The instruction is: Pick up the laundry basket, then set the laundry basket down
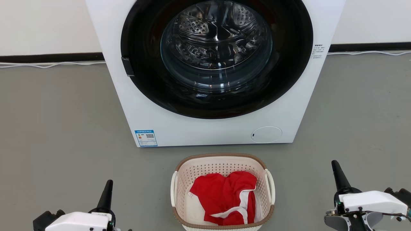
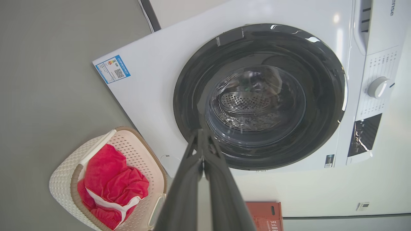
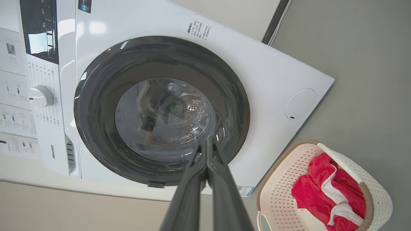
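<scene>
Added by wrist views: control dial (image 2: 379,87), "Hisense" lettering (image 3: 52,151), red crate (image 2: 260,208). On grey floor (image 1: 64,128), just in front of washing machine (image 1: 289,122): laundry basket (image 1: 221,167), red garment (image 1: 224,195) inside. Pressed together, flanking it, well apart, bare floor between: left end effector (image 1: 109,184), right end effector (image 1: 335,164). Blue QR label (image 1: 146,138) at machine's lower left.

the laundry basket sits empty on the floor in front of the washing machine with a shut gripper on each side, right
Not empty: the head view shows a red garment with white trim lying in the laundry basket. The rest holds: it sits on the floor in front of the washing machine, with the shut left gripper and right gripper on either side.
</scene>
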### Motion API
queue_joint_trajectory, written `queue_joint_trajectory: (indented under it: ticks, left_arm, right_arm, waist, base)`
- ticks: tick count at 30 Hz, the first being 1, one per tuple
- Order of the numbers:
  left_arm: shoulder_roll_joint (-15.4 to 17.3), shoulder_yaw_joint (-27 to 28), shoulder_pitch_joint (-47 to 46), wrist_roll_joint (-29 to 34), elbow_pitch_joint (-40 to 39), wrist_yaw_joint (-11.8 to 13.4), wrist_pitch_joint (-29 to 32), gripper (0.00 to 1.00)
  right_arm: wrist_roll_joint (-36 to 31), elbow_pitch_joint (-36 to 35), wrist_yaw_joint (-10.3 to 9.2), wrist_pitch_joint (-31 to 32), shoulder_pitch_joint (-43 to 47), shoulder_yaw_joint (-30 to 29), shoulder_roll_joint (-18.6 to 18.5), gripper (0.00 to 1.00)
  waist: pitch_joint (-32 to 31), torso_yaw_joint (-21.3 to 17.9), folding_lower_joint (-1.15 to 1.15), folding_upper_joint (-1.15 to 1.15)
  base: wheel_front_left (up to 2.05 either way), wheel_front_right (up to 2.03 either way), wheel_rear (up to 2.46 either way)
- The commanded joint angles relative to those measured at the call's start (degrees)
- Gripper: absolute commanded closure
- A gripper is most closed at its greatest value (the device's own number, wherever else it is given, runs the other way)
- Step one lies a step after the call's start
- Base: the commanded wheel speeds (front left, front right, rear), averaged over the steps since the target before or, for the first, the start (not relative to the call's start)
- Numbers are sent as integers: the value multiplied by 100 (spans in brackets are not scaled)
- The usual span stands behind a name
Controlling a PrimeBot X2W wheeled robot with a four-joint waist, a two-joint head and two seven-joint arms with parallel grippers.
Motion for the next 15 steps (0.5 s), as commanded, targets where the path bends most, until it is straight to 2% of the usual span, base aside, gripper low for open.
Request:
queue_joint_trajectory:
  ticks: [1,15]
  left_arm:
    - [71,108,-322,-194,-205,-80,44,100]
    - [84,120,-359,-995,-388,-152,262,100]
  right_arm:
    - [209,-229,33,79,-69,71,-20,100]
    - [1149,-431,37,294,-49,25,-7,100]
  waist:
    - [3,0,0,0]
    - [33,-4,0,0]
  base:
    - [0,0,0]
    - [0,0,0]
